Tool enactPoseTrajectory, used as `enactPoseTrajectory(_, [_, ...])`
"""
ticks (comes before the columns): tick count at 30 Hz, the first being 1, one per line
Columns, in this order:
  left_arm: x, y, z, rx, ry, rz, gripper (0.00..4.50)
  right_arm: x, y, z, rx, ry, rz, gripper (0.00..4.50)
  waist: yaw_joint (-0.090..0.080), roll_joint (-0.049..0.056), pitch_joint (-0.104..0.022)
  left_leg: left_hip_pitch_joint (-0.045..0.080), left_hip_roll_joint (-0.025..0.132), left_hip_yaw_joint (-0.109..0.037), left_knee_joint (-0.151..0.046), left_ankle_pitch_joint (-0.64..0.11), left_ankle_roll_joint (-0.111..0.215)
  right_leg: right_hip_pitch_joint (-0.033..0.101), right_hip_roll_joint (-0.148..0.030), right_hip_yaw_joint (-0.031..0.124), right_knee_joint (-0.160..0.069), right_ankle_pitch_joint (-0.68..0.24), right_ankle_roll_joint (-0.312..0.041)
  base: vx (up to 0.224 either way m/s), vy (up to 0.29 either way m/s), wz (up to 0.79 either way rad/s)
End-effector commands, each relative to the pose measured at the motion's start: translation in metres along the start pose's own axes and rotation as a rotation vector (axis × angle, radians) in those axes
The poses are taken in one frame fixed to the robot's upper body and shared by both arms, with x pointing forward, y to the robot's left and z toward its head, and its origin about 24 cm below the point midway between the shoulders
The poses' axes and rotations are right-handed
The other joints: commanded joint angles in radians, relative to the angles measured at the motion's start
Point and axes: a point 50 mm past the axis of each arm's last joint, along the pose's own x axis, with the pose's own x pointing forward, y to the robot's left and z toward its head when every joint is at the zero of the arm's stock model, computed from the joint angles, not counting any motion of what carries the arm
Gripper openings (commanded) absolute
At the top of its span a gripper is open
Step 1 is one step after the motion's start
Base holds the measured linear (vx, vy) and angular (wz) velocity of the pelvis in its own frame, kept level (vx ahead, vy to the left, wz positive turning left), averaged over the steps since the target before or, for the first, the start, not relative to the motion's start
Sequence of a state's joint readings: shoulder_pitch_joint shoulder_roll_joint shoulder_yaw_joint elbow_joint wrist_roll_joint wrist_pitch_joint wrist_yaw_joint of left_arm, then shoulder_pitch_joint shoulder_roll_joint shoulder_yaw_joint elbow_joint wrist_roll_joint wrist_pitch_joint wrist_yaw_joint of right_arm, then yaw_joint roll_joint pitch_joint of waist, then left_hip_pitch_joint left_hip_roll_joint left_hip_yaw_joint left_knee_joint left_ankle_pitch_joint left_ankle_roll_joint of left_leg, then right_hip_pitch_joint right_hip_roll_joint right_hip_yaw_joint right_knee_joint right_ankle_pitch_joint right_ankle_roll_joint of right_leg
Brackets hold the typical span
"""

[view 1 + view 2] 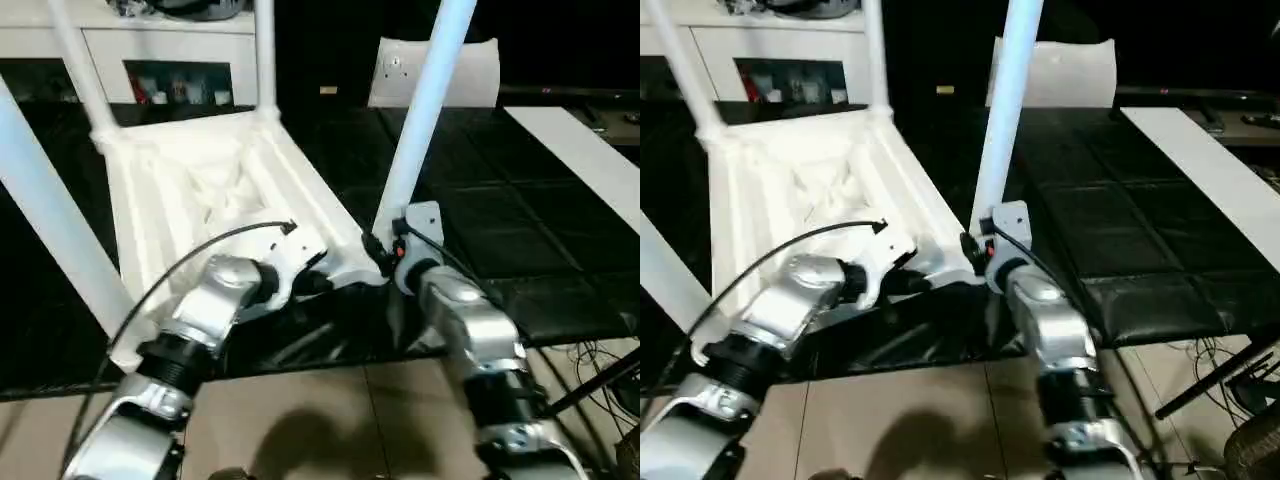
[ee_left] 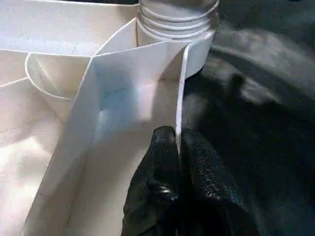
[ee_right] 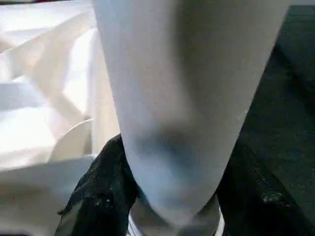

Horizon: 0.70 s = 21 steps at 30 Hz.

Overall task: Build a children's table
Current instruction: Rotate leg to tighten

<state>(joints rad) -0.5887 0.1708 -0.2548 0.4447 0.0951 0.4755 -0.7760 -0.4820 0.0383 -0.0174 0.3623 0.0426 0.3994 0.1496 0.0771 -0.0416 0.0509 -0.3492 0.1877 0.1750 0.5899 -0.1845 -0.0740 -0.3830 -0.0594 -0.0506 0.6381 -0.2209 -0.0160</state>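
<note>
**Caller:** Silver forearms filled the foreground, left one angling in, right one coming straight up. Where was the children's table?

**Spotter:** Upside down on the black padded surface, ribbed underside up and tipped toward the robot. Legs stood in the corner sockets: two at the far corners, one near-left leg, and one at the near-right corner.

**Caller:** And the left gripper?

**Spotter:** It was at the near edge of the table, close to the near-right corner. Its black fingers were pinched nearly together on the thin white rim wall, one finger on either side.

**Caller:** The right gripper?

**Spotter:** It was low on that near-right leg, just above the socket. Its fingers stood about half apart, one each side of the tube, closed around it.

**Caller:** Anything else?

**Spotter:** A flat white sheet lay far right, well apart from the table.
</note>
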Motion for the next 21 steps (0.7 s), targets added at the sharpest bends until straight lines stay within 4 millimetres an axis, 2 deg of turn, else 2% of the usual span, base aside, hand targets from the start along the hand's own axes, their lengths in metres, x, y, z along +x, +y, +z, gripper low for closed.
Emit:
enactPoseTrajectory(1, [0.010, -0.010, 0.030, 0.009, -0.126, 0.031, 0.00, 0.005, 0.050, -0.012, 0.043, 0.058, 0.191, 2.63, 0.002, 0.005, -0.053, 0.003, 0.039, -0.019, -0.078, -0.211, -0.029, 0.031, -0.085, 0.056, -0.095, -0.196, -0.149, 0.000, 0.000, 0.00])
enactPoseTrajectory(2, [0.009, -0.011, 0.030, 0.029, -0.122, 0.024, 0.00, 0.005, 0.048, -0.009, 0.053, 0.039, 0.186, 2.66, 0.004, 0.003, -0.057, 0.000, 0.038, -0.017, -0.076, -0.164, -0.011, 0.037, -0.084, 0.056, -0.089, -0.117, -0.154, 0.000, 0.000, 0.00])
enactPoseTrajectory(5, [0.005, -0.011, 0.025, 0.069, -0.103, -0.008, 0.00, 0.000, 0.038, -0.006, 0.044, -0.006, 0.207, 2.93, 0.007, 0.006, -0.061, -0.002, 0.037, -0.014, -0.074, -0.095, 0.011, 0.046, -0.082, 0.054, -0.080, 0.005, -0.172, 0.000, 0.000, 0.00])
enactPoseTrajectory(8, [0.000, -0.010, 0.019, 0.099, -0.090, -0.047, 0.00, -0.008, 0.024, -0.002, 0.036, -0.047, 0.242, 3.23, 0.012, 0.007, -0.061, -0.001, 0.039, -0.014, -0.074, -0.086, 0.030, 0.050, -0.081, 0.053, -0.078, 0.045, -0.183, 0.000, 0.000, 0.00])
enactPoseTrajectory(10, [-0.007, -0.007, 0.011, 0.135, -0.076, -0.101, 0.00, -0.021, 0.004, 0.001, -0.006, -0.081, 0.293, 3.42, 0.017, 0.010, -0.060, -0.001, 0.041, -0.015, -0.073, -0.090, 0.040, 0.054, -0.081, 0.052, -0.079, 0.057, -0.180, 0.000, 0.000, 0.00])
enactPoseTrajectory(11, [-0.011, -0.006, 0.008, 0.151, -0.078, -0.125, 0.00, -0.027, -0.007, 0.001, -0.039, -0.074, 0.306, 3.61, 0.014, 0.008, -0.058, -0.004, 0.042, -0.015, -0.074, -0.097, 0.044, 0.054, -0.082, 0.051, -0.079, 0.052, -0.185, 0.000, 0.000, 0.00])
enactPoseTrajectory(12, [-0.012, -0.006, 0.008, 0.153, -0.078, -0.127, 0.00, -0.028, -0.008, 0.001, -0.043, -0.073, 0.308, 3.61, 0.014, 0.006, -0.059, -0.004, 0.040, -0.015, -0.075, -0.096, 0.043, 0.057, -0.081, 0.050, -0.080, 0.043, -0.184, 0.000, 0.000, 0.00])
enactPoseTrajectory(13, [-0.014, -0.006, 0.007, 0.167, -0.084, -0.150, 0.00, -0.031, -0.013, 0.002, -0.066, -0.079, 0.331, 3.68, 0.013, 0.007, -0.057, -0.005, 0.040, -0.013, -0.074, -0.101, 0.043, 0.054, -0.082, 0.051, -0.081, 0.031, -0.186, 0.000, 0.000, 0.00])
enactPoseTrajectory(14, [-0.016, -0.005, 0.005, 0.172, -0.082, -0.170, 0.00, -0.035, -0.017, 0.003, -0.085, -0.085, 0.360, 3.77, 0.011, 0.013, -0.055, -0.001, 0.042, -0.013, -0.075, -0.131, 0.031, 0.050, -0.084, 0.051, -0.089, -0.029, -0.193, 0.000, 0.000, 0.00])
enactPoseTrajectory(15, [-0.020, -0.005, 0.002, 0.195, -0.076, -0.201, 0.00, -0.039, -0.024, 0.004, -0.106, -0.084, 0.388, 3.77, 0.013, 0.015, -0.055, 0.000, 0.042, -0.014, -0.076, -0.139, 0.027, 0.050, -0.084, 0.051, -0.090, -0.048, -0.193, 0.000, 0.000, 0.00])
enactPoseTrajectory(16, [-0.023, -0.004, -0.001, 0.212, -0.065, -0.220, 0.00, -0.043, -0.029, 0.005, -0.125, -0.085, 0.420, 3.96, 0.013, 0.013, -0.055, 0.002, 0.044, -0.013, -0.076, -0.147, 0.027, 0.050, -0.084, 0.053, -0.091, -0.066, -0.192, 0.000, 0.000, 0.00])
enactPoseTrajectory(17, [-0.032, -0.001, -0.010, 0.272, -0.037, -0.294, 0.00, -0.055, -0.043, 0.007, -0.197, -0.065, 0.523, 3.96, 0.017, 0.012, -0.055, 0.000, 0.044, -0.014, -0.075, -0.152, 0.035, 0.052, -0.083, 0.053, -0.092, -0.071, -0.186, 0.000, 0.000, 0.00])
enactPoseTrajectory(18, [-0.035, -0.001, -0.012, 0.276, -0.035, -0.324, 0.00, -0.059, -0.048, 0.008, -0.224, -0.056, 0.577, 3.96, 0.022, 0.013, -0.056, 0.001, 0.045, -0.015, -0.073, -0.148, 0.039, 0.054, -0.084, 0.052, -0.091, -0.062, -0.184, 0.000, 0.000, 0.00])
enactPoseTrajectory(20, [-0.039, 0.001, -0.014, 0.277, -0.043, -0.355, 0.00, -0.064, -0.050, 0.008, -0.243, -0.037, 0.652, 3.96, 0.025, 0.016, -0.058, 0.000, 0.045, -0.010, -0.069, -0.116, 0.056, 0.049, -0.079, 0.051, -0.081, 0.020, -0.213, 0.000, 0.000, 0.00])
enactPoseTrajectory(21, [-0.040, 0.001, -0.015, 0.283, -0.040, -0.372, 0.00, -0.066, -0.051, 0.008, -0.256, -0.029, 0.683, 3.96, 0.025, 0.016, -0.057, 0.000, 0.045, -0.010, -0.069, -0.113, 0.059, 0.048, -0.080, 0.050, -0.079, 0.027, -0.218, 0.000, 0.000, 0.00])
